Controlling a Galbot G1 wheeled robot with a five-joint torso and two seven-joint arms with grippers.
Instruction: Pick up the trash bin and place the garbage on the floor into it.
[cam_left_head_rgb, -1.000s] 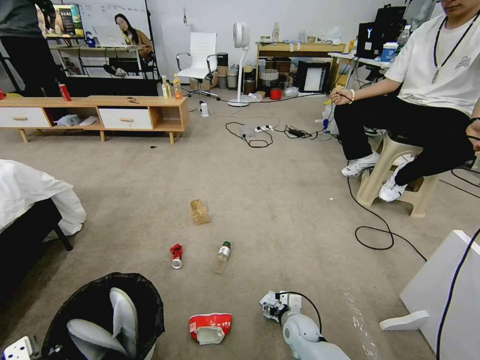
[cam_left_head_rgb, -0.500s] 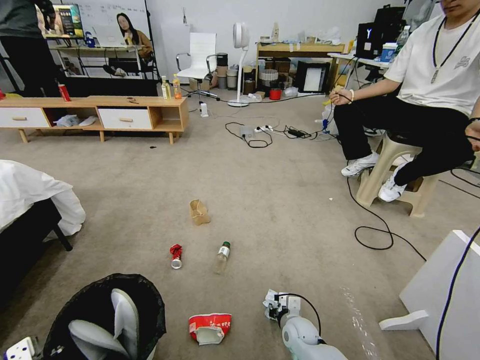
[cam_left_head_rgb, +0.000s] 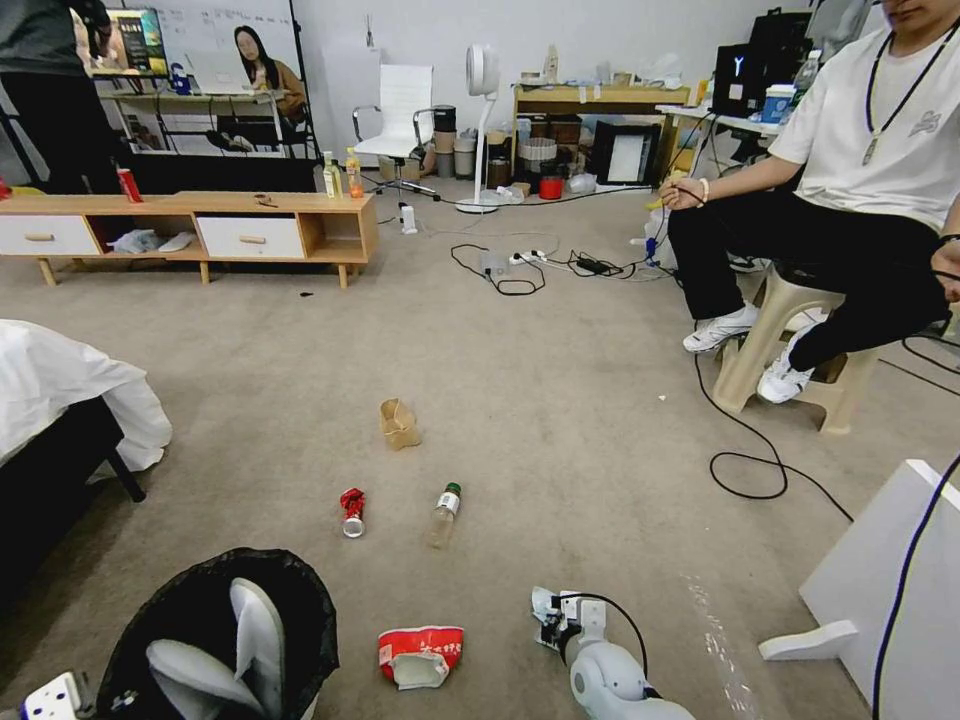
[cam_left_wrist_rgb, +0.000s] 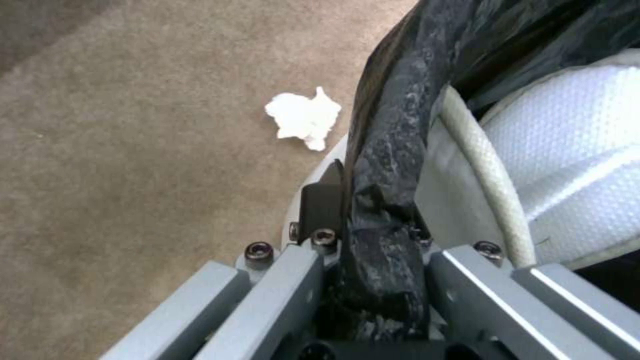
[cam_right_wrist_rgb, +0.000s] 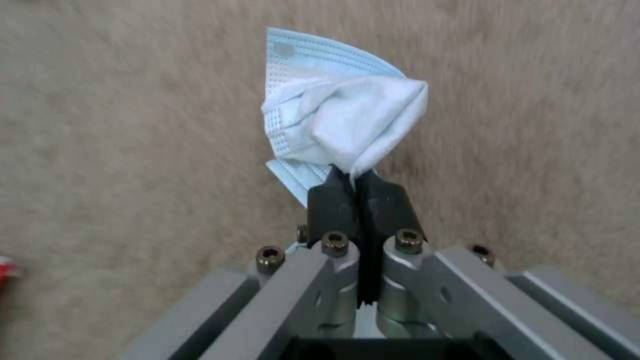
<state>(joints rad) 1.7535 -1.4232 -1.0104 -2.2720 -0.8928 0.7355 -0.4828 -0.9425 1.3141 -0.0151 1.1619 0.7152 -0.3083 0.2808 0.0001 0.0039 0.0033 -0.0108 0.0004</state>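
Our right gripper (cam_right_wrist_rgb: 350, 192) pinches a limp, feather-light blue-white paper face mask (cam_right_wrist_rgb: 340, 120) by one corner; our left gripper (cam_left_wrist_rgb: 373, 225) clamps the crinkly black-lined white trash bin (cam_left_head_rgb: 215, 640) rim, likely light.

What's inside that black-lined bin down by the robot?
Inside the trash bin, lined with a black bag, two pale grey curved flaps stand up. They and the dark liner hide the bottom, so any litter there is unseen. The left pincer clamps its rim.
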